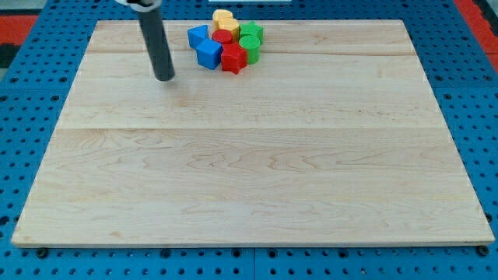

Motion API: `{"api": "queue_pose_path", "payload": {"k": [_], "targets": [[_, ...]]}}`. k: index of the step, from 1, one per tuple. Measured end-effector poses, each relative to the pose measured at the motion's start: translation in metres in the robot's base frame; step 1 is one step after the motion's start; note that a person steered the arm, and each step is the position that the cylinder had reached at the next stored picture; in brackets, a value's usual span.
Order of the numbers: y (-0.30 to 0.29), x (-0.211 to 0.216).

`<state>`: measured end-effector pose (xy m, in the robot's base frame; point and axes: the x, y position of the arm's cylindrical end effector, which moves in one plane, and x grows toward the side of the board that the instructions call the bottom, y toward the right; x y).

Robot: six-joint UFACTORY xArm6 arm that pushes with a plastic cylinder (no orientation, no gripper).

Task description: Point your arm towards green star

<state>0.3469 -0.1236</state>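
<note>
The green star [251, 32] lies near the view's top centre, at the right side of a tight cluster of blocks. A green round block [249, 47] sits just below it. The cluster also holds a red round block [222, 37], a red star-like block [233, 58], two blue blocks [198, 36] [208, 54] and two yellow blocks [222, 16] [229, 27]. My tip [164, 77] rests on the board to the left of and slightly below the cluster, about a hundred pixels left of the green star and touching no block.
The wooden board [249, 171] fills most of the view, on a blue perforated table [23, 47]. The board's top edge runs just behind the cluster.
</note>
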Motion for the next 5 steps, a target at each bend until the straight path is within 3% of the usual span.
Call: {"api": "queue_pose_path", "payload": {"k": [2,3,5], "targets": [[0.130,0.039],[0.199,0.021],[0.229,-0.107]]}}
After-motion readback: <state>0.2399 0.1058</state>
